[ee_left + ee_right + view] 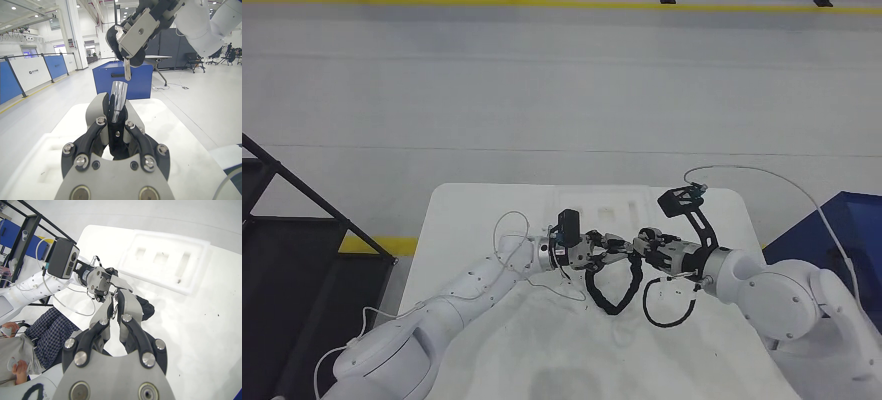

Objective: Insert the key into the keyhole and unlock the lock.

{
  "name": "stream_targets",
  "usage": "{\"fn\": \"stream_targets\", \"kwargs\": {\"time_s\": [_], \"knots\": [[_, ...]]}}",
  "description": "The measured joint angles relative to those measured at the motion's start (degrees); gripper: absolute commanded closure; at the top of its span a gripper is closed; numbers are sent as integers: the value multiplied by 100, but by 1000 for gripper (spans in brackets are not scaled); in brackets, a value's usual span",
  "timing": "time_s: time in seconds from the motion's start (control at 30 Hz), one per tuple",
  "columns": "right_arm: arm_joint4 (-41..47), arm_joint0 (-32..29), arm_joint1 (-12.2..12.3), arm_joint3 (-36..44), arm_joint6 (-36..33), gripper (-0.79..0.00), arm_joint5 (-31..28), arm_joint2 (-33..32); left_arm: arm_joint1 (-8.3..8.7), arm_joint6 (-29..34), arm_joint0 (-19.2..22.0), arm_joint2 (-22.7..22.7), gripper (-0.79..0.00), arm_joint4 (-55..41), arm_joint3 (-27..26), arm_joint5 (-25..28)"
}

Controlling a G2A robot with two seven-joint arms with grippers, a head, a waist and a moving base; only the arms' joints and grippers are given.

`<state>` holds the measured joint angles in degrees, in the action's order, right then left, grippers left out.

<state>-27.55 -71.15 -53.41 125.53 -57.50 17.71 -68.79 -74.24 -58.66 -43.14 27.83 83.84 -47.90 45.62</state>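
Note:
My left gripper (115, 103) is shut on a lock's chrome cylinder (119, 94), which points up and away from the wrist. Just beyond its free end hangs a silver key (127, 71), tip toward the cylinder but apart from it and slightly off to one side. The right gripper (129, 55) is shut on that key. In the right wrist view the key (114, 306) sits between the right gripper's (114, 308) pads, facing the left gripper (115, 289). From above, the left gripper (608, 248) and right gripper (635, 246) meet mid-table, with the lock's black cable loop (613, 293) hanging below.
A white foam tray (594, 205) with rectangular recesses lies on the white table (542, 350) behind the grippers, also seen as the tray (164, 262). A blue cabinet (832, 235) stands off the right side and a black rack (282, 250) off the left.

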Motion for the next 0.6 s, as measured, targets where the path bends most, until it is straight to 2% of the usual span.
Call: {"fn": "stream_targets", "kwargs": {"time_s": [0.6], "knots": [[-158, -37, -43, 23, 121, 0, 208, 48, -8, -38, -30, 31, 0, -18, 23, -37]]}}
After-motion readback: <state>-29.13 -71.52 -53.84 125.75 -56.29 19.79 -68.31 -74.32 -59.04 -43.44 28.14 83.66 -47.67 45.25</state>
